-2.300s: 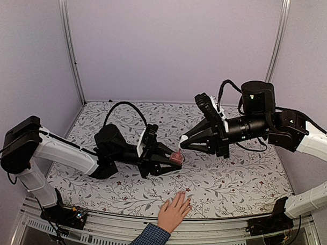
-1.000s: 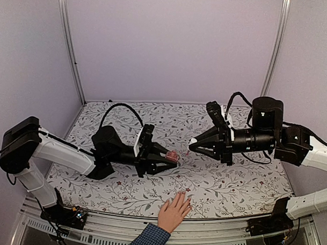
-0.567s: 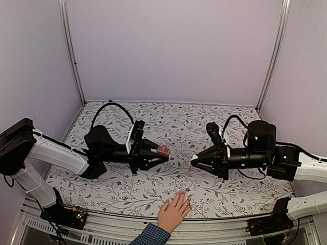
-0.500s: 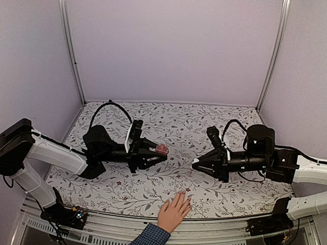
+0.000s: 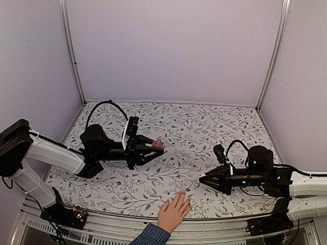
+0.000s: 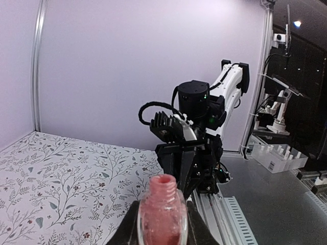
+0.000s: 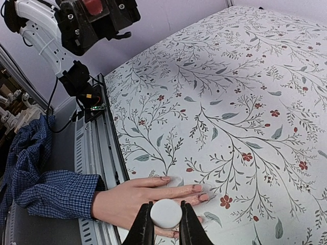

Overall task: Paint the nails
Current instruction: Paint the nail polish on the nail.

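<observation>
A light-skinned hand (image 5: 174,211) with a blue checked cuff (image 5: 148,239) lies flat at the table's near edge. Its nails (image 7: 197,188) look pinkish in the right wrist view, where the hand (image 7: 127,199) lies just under the fingers. My right gripper (image 5: 202,180) is well above the table, right of the hand, pointing left. It is shut (image 7: 165,213) on a round white cap (image 7: 165,210); a pink brush tip shows. My left gripper (image 5: 154,146) is shut (image 6: 162,224) on an open pink bottle (image 6: 162,212), held above the table's left middle.
The table has a floral cloth (image 5: 206,129). A metal rail (image 5: 202,231) runs along the near edge. Frame posts (image 5: 69,49) and lilac walls close the back and sides. The right arm (image 6: 196,132) faces the left wrist camera.
My right arm has dropped and drawn back toward the near right, still well above the table beside the hand. My left arm has pulled back left with the bottle. The hand has stayed still.
</observation>
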Available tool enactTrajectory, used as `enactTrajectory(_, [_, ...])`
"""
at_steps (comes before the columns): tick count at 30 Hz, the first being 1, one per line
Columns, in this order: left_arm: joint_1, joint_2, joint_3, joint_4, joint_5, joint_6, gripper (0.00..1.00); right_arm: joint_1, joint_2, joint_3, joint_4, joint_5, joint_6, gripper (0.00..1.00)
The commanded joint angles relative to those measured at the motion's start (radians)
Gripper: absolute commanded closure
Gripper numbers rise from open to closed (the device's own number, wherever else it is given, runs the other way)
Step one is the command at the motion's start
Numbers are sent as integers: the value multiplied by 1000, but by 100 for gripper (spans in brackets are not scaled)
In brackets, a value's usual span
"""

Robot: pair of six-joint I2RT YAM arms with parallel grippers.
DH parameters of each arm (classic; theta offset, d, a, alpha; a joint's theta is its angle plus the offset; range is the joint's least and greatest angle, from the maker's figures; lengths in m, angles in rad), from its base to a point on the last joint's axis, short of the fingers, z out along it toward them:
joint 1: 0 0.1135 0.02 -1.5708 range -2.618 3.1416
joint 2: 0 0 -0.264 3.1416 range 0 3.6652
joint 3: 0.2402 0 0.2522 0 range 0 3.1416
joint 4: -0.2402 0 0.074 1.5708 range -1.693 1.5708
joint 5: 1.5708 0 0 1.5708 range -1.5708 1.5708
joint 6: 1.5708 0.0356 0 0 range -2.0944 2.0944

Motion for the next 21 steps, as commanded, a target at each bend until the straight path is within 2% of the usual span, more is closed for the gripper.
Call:
enactTrajectory(1, [31,-14,-9,0,-25,-11,100,-13,8,-53,128,-9,42,100])
enactTrajectory(11, [64,-4,-23,4,-35,-31,100,-14,25,-204,348,24,124,100])
enactTrajectory(21, [82,28,-6,1,-28,-40,100,-14,71,-268,448,1,168,100])
